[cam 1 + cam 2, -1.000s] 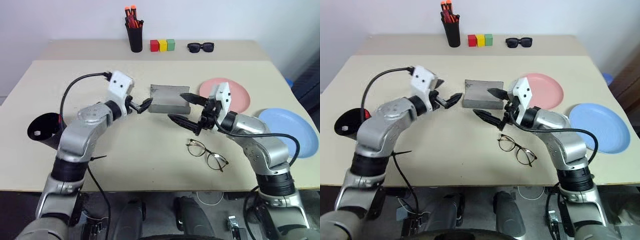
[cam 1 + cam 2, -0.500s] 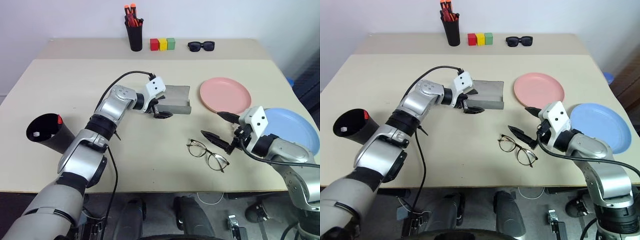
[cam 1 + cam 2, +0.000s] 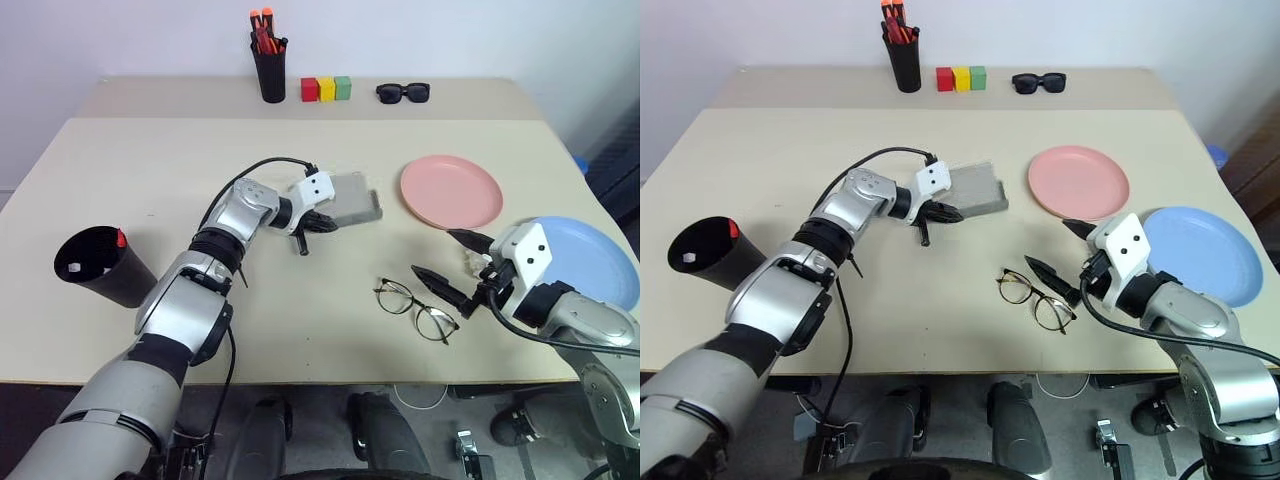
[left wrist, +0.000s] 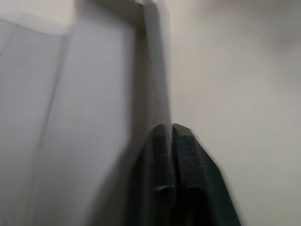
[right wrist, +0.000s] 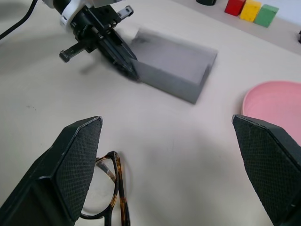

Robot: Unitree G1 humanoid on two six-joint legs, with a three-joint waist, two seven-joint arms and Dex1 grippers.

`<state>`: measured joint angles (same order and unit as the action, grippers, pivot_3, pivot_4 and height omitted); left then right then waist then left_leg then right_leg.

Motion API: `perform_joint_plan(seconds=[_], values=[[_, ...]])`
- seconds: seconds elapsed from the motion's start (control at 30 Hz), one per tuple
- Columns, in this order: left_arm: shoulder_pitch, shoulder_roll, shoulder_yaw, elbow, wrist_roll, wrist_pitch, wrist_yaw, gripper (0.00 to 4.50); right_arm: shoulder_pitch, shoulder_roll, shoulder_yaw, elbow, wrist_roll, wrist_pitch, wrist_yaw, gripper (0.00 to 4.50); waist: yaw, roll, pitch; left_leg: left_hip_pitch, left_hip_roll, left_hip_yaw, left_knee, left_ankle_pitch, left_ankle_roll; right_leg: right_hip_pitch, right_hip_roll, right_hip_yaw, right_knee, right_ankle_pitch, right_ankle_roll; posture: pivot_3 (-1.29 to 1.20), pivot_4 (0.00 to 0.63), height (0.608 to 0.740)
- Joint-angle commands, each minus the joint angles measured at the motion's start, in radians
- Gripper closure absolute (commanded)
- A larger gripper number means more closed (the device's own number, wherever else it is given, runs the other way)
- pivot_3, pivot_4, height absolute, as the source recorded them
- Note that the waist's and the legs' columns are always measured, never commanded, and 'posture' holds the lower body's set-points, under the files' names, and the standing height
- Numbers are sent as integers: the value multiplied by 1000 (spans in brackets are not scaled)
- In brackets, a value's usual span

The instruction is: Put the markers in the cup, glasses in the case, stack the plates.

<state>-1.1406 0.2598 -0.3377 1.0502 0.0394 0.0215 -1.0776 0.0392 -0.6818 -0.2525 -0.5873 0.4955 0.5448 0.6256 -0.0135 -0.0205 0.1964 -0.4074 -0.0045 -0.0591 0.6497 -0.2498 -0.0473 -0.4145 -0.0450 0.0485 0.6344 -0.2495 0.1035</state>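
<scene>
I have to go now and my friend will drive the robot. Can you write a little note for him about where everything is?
Left pincer: shut on the edge of the grey case, mid-table.
Right pincer: open, hovering beside the glasses, holding nothing.
Markers: both stand in the black cup at the table's left edge, so that part is done.
Plates: pink plate and blue plate lie apart, unstacked.
Left to do: put the glasses in the case, stack the plates.

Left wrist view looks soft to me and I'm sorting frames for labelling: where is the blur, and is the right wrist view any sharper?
Left wrist view: the grey felt glasses case and shut left gripper are smeared throughout. Right wrist view: mostly crisp, the brown-rimmed wire-framed glasses clear, blur confined to the case and the left gripper.
</scene>
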Motion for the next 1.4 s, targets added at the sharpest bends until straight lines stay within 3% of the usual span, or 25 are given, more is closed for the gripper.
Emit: perform_joint_plan(seconds=[0.03,0.17,0.27,0.43,0.63,0.97,1.07,1.2,1.4], values=[[44,56,45,-119,-20,-87,-60,4454,4,-3,-26,-41,18,13,-14,0,-3,0,0,0,0,0,0,0,0,0,0,0,0,0,0,0,150,740],[163,142,58,-350,-71,-61,-187,4454,2,-4,-3,-53,33,55,-22,0,-4,0,0,1,1,0,0,0,0,0,0,0,2,0,0,0,150,740],[286,243,46,-597,-108,60,-287,4454,-11,-7,18,-57,37,79,-23,0,-5,1,0,1,1,0,0,0,0,0,0,0,2,0,0,0,150,740],[431,321,36,-893,-142,235,-312,4454,-35,-9,52,-43,33,89,-12,0,7,1,0,1,1,-1,1,0,0,1,0,0,3,0,-1,0,150,740],[453,300,-2,-963,-108,340,-258,4454,-59,-20,66,-15,36,114,-3,0,2,1,0,1,1,-1,4,0,0,3,-1,0,2,-1,-1,0,150,740],[382,228,-37,-908,-99,470,-187,4454,-43,-23,57,-26,28,129,-9,0,1,1,0,2,1,-1,4,0,0,3,0,0,3,0,-1,0,150,740],[373,223,-37,-901,-107,478,-190,3584,-29,-34,51,-32,28,148,-14,0,1,1,0,2,1,-1,4,0,0,3,0,0,3,0,-1,0,150,740],[387,216,-24,-895,-112,353,-189,1662,-13,-71,39,-36,26,176,-9,0,1,1,0,2,1,-1,4,0,0,3,0,0,3,0,-1,0,150,740],[390,182,80,-902,-189,270,-138,1662,-31,-158,47,-61,22,272,-21,0,2,1,-1,2,1,-1,4,0,0,3,0,0,3,0,-1,0,150,740]])
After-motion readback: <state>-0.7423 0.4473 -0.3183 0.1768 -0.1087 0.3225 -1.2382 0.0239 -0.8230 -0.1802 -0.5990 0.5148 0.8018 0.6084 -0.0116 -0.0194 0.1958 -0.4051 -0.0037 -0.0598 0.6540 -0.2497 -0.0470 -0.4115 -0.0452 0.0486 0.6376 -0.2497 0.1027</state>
